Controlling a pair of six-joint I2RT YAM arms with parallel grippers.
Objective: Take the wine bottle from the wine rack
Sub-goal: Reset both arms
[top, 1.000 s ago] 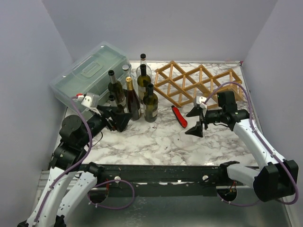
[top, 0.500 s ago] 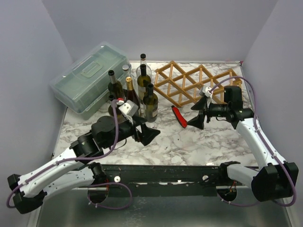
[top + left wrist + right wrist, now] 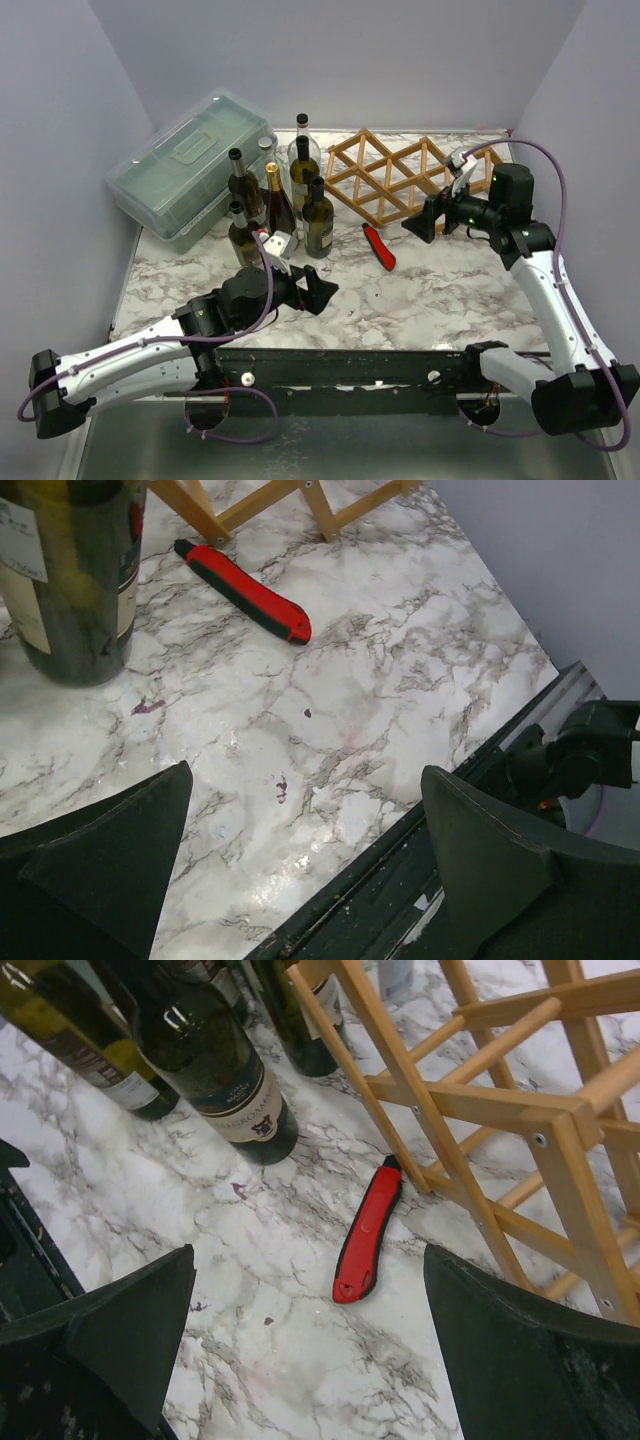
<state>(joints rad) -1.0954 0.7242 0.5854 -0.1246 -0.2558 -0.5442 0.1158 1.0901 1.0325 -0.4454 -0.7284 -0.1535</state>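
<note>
I am holding my left gripper well above the white, grey-veined marble tabletop, at about 6 o'clock near its front edge. The fingers are spread wide with nothing between them. In my left wrist view they are framing bare marble, and the black metal rail bordering the front edge is running beneath them.

My right gripper is hovering at about 2 o'clock, also gaping wide and empty. Its tips are pointing toward 9 o'clock, just beside the near edge of the light-brown wooden lattice wine rack. The rack is sitting at 12 to 1 o'clock near the back wall; I cannot tell whether it is lying flat or leaning.

The cluster of upright glass wine bottles is standing on the marble at 11 o'clock, just beside the rack's left end. I cannot tell whether the rearmost bottle is touching a bar. Behind the cluster, at 10 o'clock, the translucent green-grey plastic lidded box is resting near the left wall.

A red and black cutter is lying flat between the nearest bottle and the rack's near edge, its far end close to a rack bar. An open stretch of marble is lying between my two grippers, and the right wall is standing near my right arm at 3 o'clock.
</note>
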